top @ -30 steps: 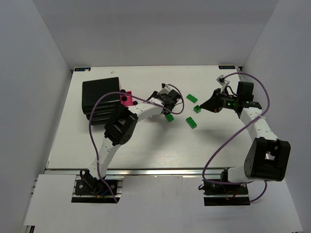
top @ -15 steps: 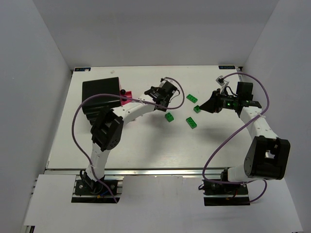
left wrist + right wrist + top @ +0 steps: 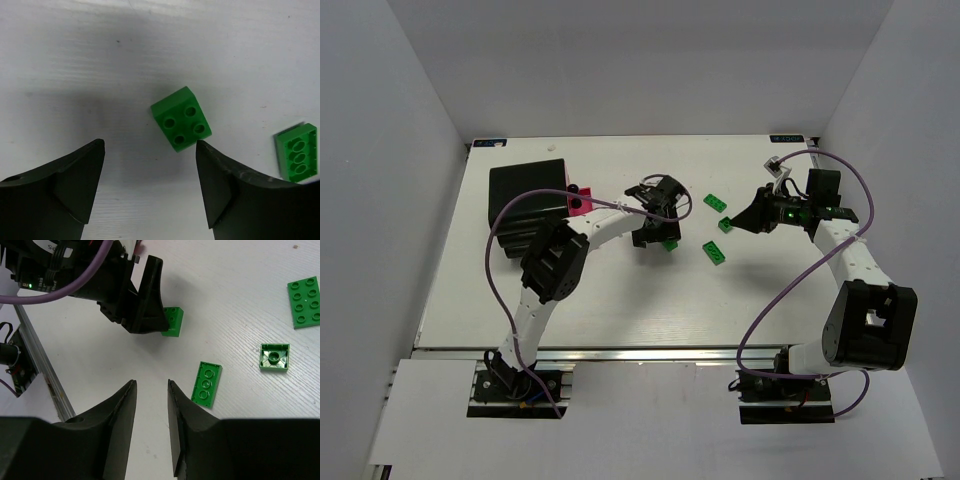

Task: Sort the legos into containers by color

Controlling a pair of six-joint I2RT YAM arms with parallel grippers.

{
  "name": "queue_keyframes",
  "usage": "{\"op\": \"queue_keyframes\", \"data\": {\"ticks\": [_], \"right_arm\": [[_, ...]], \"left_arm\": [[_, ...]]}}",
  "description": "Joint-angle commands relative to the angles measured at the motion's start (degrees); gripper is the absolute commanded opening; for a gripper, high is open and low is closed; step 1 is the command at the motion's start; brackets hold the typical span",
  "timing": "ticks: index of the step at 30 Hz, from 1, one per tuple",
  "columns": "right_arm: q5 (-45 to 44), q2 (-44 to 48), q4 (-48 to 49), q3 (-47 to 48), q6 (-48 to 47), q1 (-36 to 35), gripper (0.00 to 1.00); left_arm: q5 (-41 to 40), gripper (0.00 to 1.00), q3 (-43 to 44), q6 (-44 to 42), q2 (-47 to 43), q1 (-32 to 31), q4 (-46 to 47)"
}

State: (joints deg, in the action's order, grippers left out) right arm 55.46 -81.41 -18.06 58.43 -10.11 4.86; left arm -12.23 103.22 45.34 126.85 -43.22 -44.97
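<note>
Four green legos lie mid-table: a small square brick point(image 3: 669, 243), a flat plate point(image 3: 715, 253), a small piece point(image 3: 725, 224) and another plate point(image 3: 715, 201). My left gripper point(image 3: 655, 230) hovers open just beside the square brick point(image 3: 181, 119), which sits ahead of its fingertips, close to the right finger point(image 3: 220, 190). The left gripper point(image 3: 150, 145) holds nothing. My right gripper point(image 3: 752, 217) is at the right of the legos, open by a narrow gap point(image 3: 151, 386), empty. The black container point(image 3: 525, 195) and the pink container point(image 3: 580, 206) stand at the far left.
In the right wrist view an upturned green plate point(image 3: 206, 384) lies just right of the fingers, an upturned small piece point(image 3: 274, 356) and a studded plate point(image 3: 305, 301) farther right. The left arm's link crosses in front of the pink box. Purple cables loop over both arms.
My left gripper has opened wide and swung down from near the pink box to the square green brick. The right gripper has opened slightly; its arm stays put.
</note>
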Motion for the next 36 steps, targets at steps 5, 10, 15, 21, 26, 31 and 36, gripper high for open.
{"op": "queue_keyframes", "data": {"ticks": [5,10,15,21,26,31,36], "right_arm": [[0.88,0.63,-0.13,2.56,-0.96,-0.03,0.37],[1.14,0.81,-0.13,2.56,-0.97,-0.03,0.37],[1.32,1.25,-0.30,2.56,-1.05,0.15,0.37],[1.58,1.42,-0.30,2.56,-1.05,0.23,0.37],[1.67,1.51,-0.13,2.56,-0.97,0.23,0.37],[1.67,1.78,-0.22,2.56,-0.79,0.15,0.36],[1.67,1.60,-0.04,2.47,-0.79,0.15,0.36]], "left_arm": [[4.93,0.85,1.28,9.06,0.15,-0.90,4.36],[6.16,0.84,-0.73,13.27,1.65,-0.37,5.16],[5.11,0.75,-0.92,15.91,2.97,0.16,5.33],[3.62,0.43,1.37,15.74,3.93,0.16,4.10],[-0.59,0.18,3.65,11.62,3.93,0.16,-0.02],[-17.24,0.07,7.44,1.34,1.75,-1.07,-8.27],[-33.46,0.06,-1.24,-1.30,-7.11,-0.46,-12.42]]}}
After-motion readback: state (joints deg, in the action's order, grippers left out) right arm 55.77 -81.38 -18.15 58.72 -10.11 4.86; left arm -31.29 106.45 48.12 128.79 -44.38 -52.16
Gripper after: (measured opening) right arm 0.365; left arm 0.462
